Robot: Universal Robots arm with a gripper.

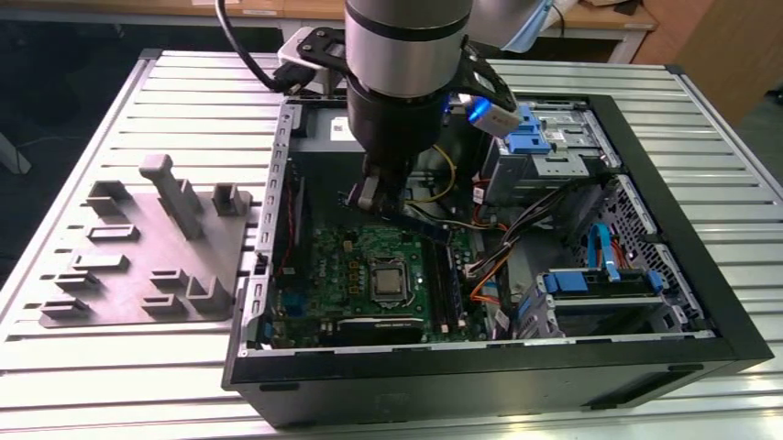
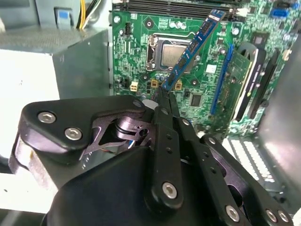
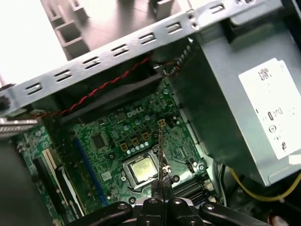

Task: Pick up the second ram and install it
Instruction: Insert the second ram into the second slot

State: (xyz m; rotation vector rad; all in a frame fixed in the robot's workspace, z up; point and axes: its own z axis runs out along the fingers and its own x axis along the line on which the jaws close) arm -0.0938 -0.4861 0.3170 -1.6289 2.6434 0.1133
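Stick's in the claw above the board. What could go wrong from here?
1. The claw grips the second ram by one end only, so the long free end could pivot or slip.
2. The stick hangs tilted over the CPU socket, not lined up with the memory slots, and could enter askew.
3. Loose cables beside the slots could snag.

Ribbed silver metal table (image 1: 135, 367), with slats running from the exterior view's left to its right. An open black computer case (image 1: 490, 371) lies on its side on the table. It covers the middle and the half toward the exterior view's right, reaching close to the near edge. A grey holder plate (image 1: 135, 266) with upright blocks lies flat just beside the case, toward the table edge on the exterior view's left.
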